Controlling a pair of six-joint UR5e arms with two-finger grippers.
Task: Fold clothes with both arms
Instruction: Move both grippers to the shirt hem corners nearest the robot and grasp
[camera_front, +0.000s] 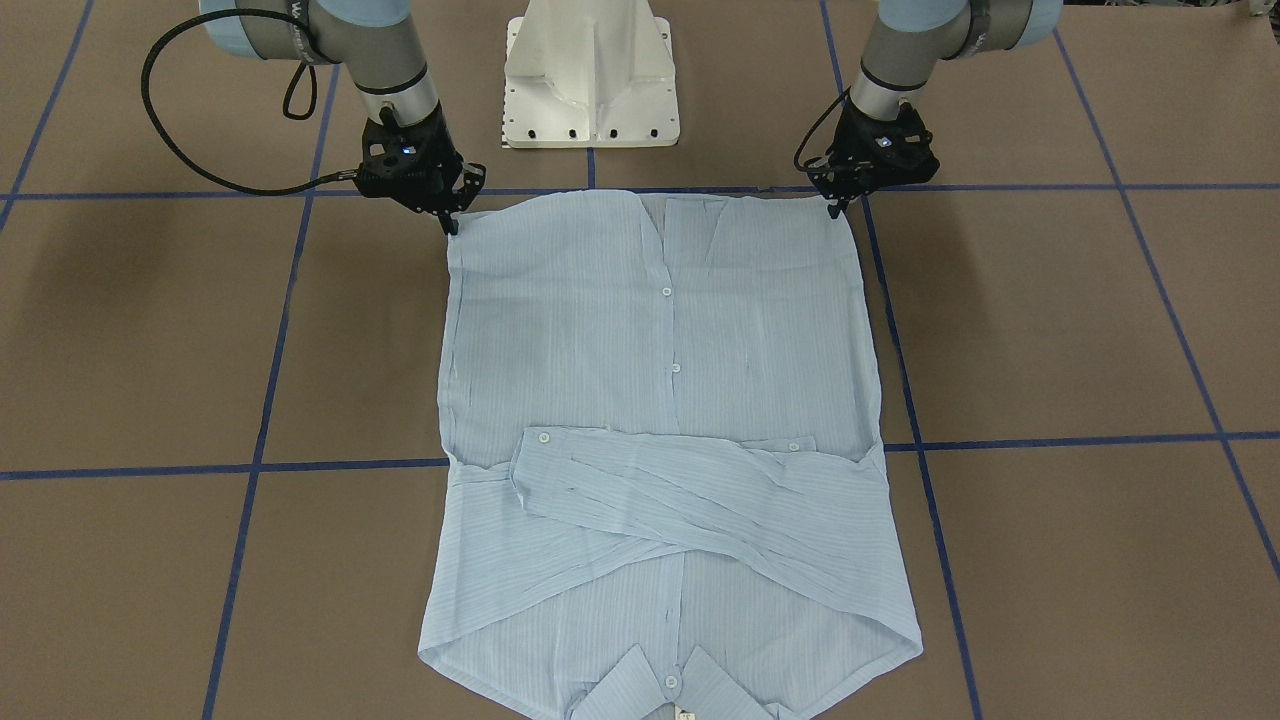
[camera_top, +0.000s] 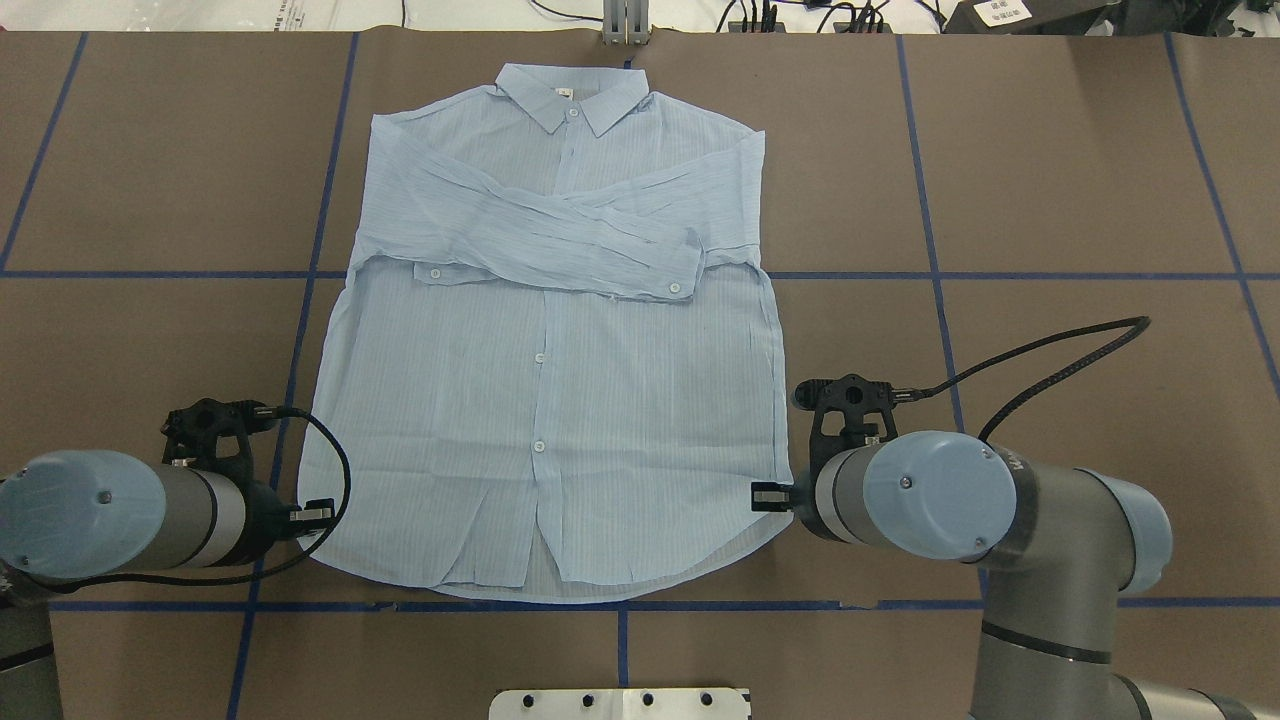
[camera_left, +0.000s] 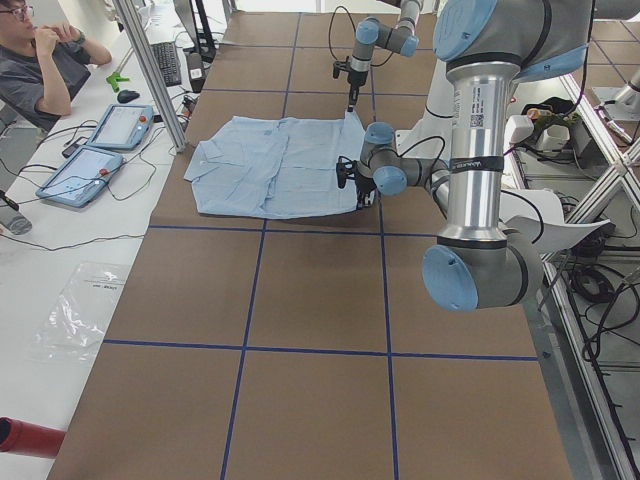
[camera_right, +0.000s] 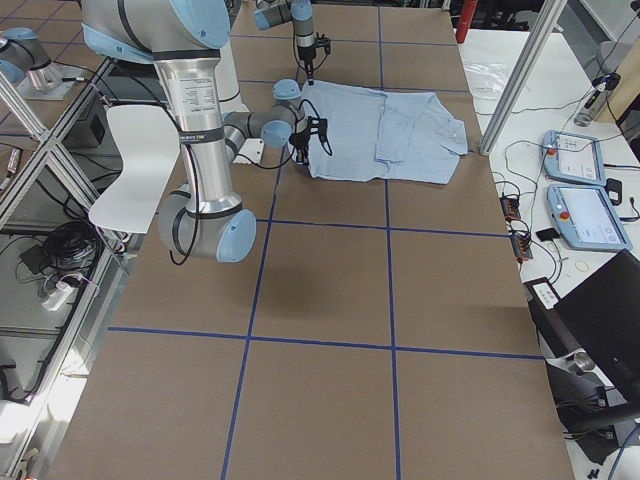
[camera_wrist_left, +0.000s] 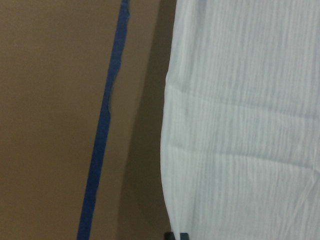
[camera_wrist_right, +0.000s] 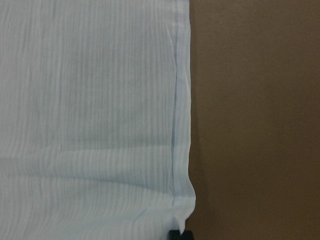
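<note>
Shows striped pale-blue shirt (camera_front: 660, 400) flat on brown tabletop (camera_front: 1050, 330), sleeves (camera_front: 700, 490) crossed, collar (camera_front: 620, 685) farthest from robot. Shows left end effector (camera_front: 835, 207) and right end effector (camera_front: 452, 222) each pinching a hem corner. Lift both together, level, keeping hem taut toward collar.

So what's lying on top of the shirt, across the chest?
Both sleeves, folded in and crossed over the shirt. The upper one ends in a cuff with a white button. Whatever lies beneath them, any buttons included, can't be seen.
</note>
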